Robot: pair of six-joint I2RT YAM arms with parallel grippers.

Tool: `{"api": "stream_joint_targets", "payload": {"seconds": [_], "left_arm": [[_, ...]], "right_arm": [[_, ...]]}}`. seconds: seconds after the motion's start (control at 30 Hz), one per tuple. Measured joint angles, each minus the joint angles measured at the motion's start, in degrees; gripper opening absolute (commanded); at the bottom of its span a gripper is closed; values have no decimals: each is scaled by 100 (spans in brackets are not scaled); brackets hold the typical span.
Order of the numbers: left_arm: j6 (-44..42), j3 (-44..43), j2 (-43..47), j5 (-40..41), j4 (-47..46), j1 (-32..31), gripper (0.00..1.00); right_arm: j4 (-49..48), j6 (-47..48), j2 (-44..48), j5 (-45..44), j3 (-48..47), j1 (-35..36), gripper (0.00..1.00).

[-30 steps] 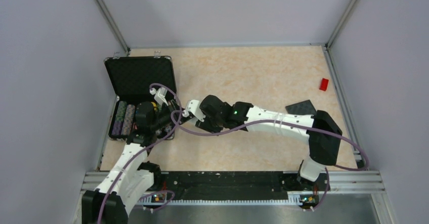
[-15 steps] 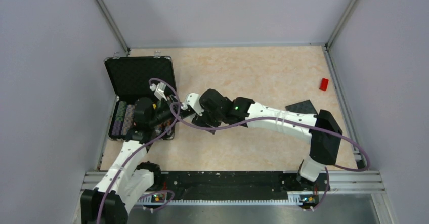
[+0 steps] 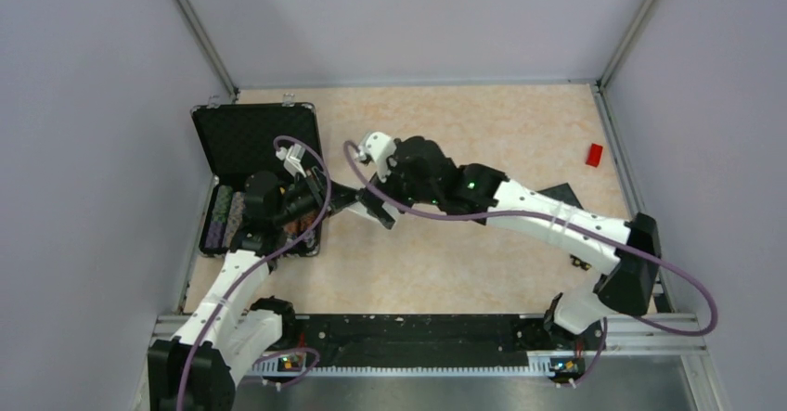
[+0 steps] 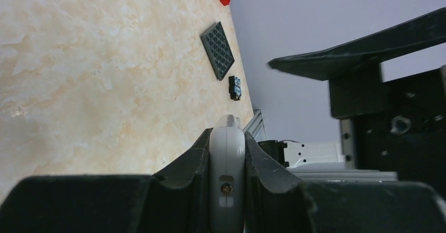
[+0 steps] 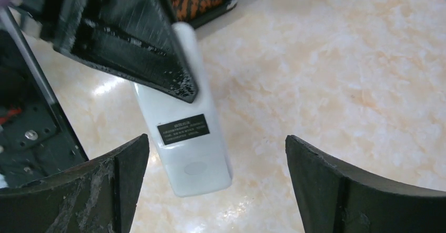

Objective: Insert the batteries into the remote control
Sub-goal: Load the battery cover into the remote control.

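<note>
The remote control [image 5: 184, 138] is a flat white handset. In the right wrist view its plain back with a small black label faces the camera. My left gripper [image 4: 227, 133] is shut on the remote control [image 4: 227, 170], which shows edge-on between the two black fingers [image 4: 186, 162]. It hangs a little above the table next to the open case. My right gripper [image 5: 216, 149] hovers over the remote's free end, jaws spread wide and touching nothing. In the top view the left gripper [image 3: 314, 198] and right gripper [image 3: 371, 207] meet near the case. The batteries are out of view.
An open black case [image 3: 260, 137] with rows of colourful chips [image 3: 225, 216] stands at the left. A red block [image 3: 594, 154] and a dark grey studded plate [image 3: 554, 195] lie at the right. A small dark piece [image 4: 235, 87] sits by the plate.
My right gripper is open wide over the remote's free end. The right arm has swung up and away from the near edge. The left gripper still holds the remote in much the same place.
</note>
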State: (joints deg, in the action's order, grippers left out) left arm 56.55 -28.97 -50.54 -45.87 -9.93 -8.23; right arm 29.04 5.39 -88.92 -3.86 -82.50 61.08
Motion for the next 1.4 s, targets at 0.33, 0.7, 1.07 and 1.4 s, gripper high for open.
{"api": "stream_joint_targets", "payload": {"seconds": [0.33,0.7,1.07,1.4], "left_arm": [[503,-221,-50,-101,-81,22,0],[1862,-503,131,-55,-214,22,0],[2581,-542,435,118,-212,22,0],[2868,-575,671,365,-306,22,0]], "right_arm": [[-710,-1836,1635,63,662,-776,95],[-2155,-4516,2608,310,2389,-994,79],[-3246,-5705,2540,901,2739,-994,68],[-3508,-6203,2317,1320,2852,-994,53]]}}
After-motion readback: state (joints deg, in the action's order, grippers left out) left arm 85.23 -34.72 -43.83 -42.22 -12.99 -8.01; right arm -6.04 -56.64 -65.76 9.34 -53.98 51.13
